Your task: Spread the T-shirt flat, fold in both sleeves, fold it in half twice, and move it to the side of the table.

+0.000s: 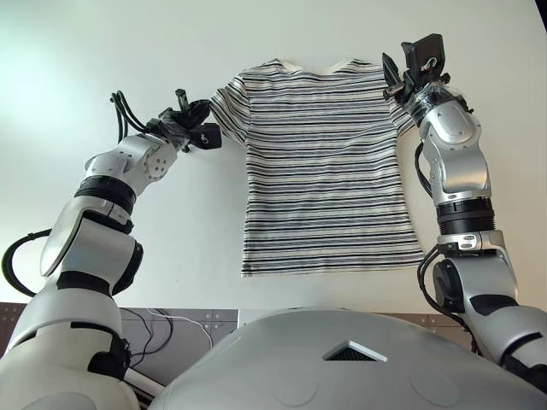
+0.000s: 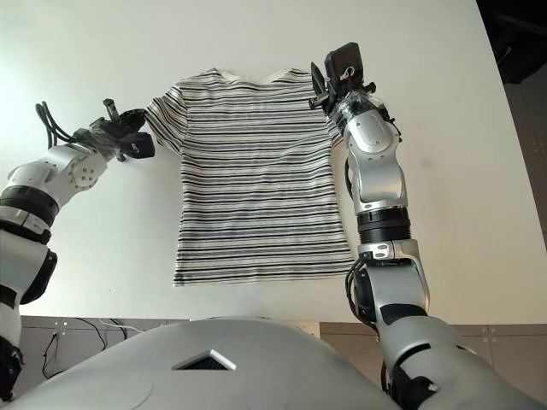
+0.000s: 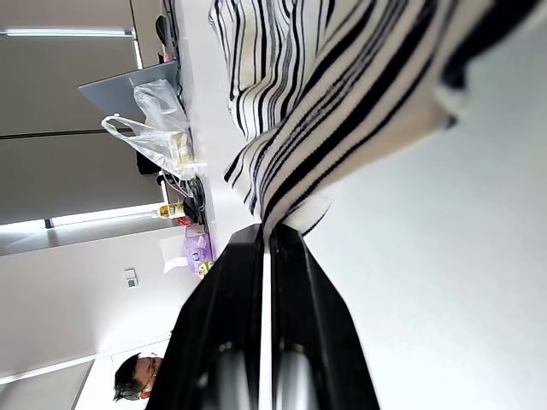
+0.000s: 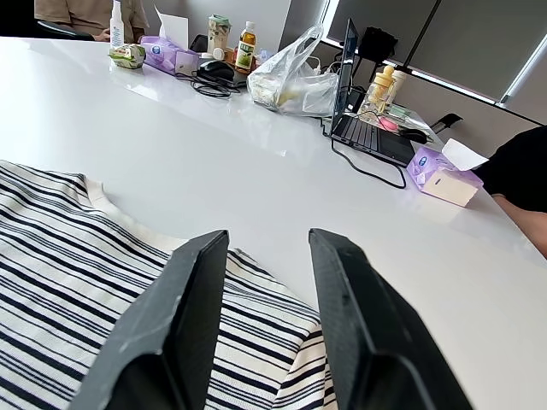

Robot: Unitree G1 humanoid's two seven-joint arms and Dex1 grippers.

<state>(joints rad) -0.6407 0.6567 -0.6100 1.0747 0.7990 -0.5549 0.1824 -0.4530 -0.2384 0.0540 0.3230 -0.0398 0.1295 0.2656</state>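
A: Since there's one striped T-shirt [image 1: 325, 162] lying flat on the white table [image 1: 102, 51], both sleeves out — where are the two grippers?

B: So the left gripper [image 1: 211, 134] is pinched tight on the left sleeve [image 1: 229, 107] hem. The right gripper [image 4: 269, 239] hangs over the other shoulder, fingers partly open — holding nothing.
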